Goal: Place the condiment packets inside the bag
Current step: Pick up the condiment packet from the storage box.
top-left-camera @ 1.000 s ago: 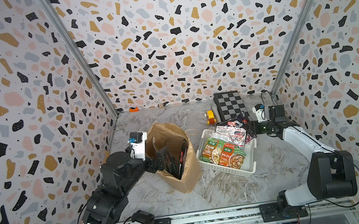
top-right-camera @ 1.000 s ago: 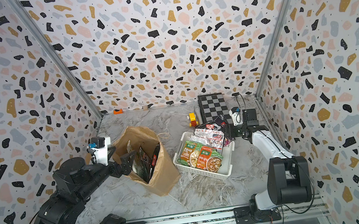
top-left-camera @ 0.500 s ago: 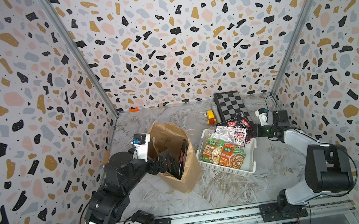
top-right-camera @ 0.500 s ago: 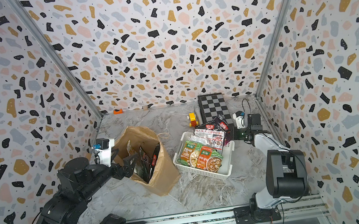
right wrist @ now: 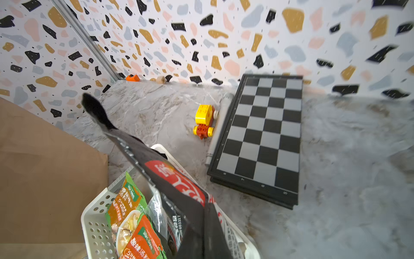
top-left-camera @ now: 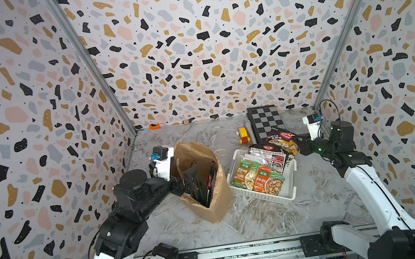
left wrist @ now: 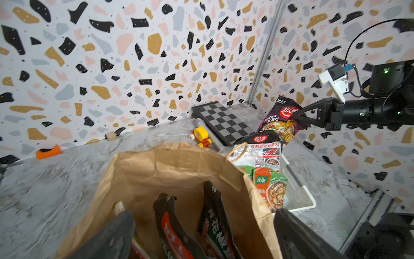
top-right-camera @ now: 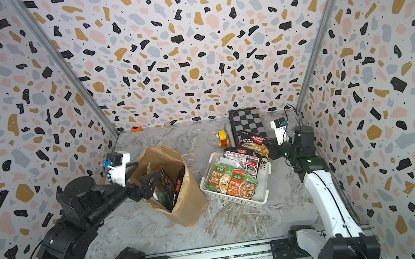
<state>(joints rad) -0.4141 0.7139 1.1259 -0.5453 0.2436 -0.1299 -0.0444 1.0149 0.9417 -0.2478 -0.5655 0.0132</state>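
Right gripper (left wrist: 299, 116) has just clamped the black-and-red condiment packet (left wrist: 279, 117) and raised it over the white basket (top-left-camera: 265, 196). Left gripper (top-left-camera: 188, 175) waits at the paper bag (top-left-camera: 212, 205) mouth, jaws wide apart. Transfer is likely next.

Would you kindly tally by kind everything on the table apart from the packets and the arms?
Paper bag: 1
White basket: 1
Chessboard: 1
Yellow-and-red toy: 1
Orange block: 1
Beige block: 1
Grey tube: 1
Total: 7
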